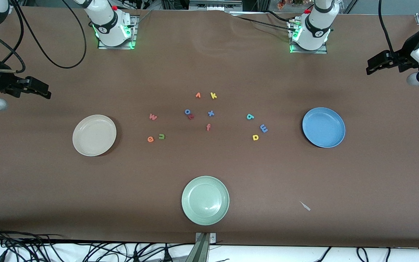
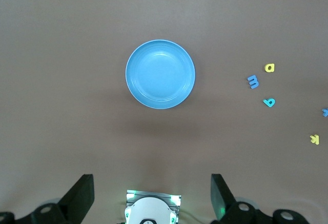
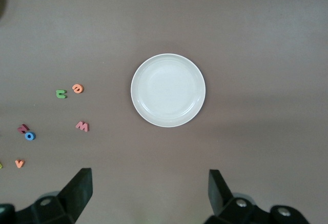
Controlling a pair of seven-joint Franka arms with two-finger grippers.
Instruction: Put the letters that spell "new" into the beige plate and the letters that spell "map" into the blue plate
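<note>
Both grippers wide open, nothing held yet.

Left gripper (image 1: 371, 67) up high past the blue plate (image 1: 323, 127) at its end of the table; right gripper (image 1: 46, 92) up high past the beige plate (image 1: 94, 135) at its end. Both plates bare. Teal p (image 1: 250, 116), blue m (image 1: 263, 128) and yellow a (image 1: 255, 137) near the blue plate, toward the middle. Red w (image 1: 152, 116), orange e (image 1: 150, 139) and green n (image 1: 161, 137) near the beige plate, e and n just beside each other. Other letters (image 1: 202, 109) in the middle, green plate (image 1: 205, 200) nearest the camera. Probably foam: tiny, light, soft, flat. Best pinched gently across the sides, low at the table, one at a time.
</note>
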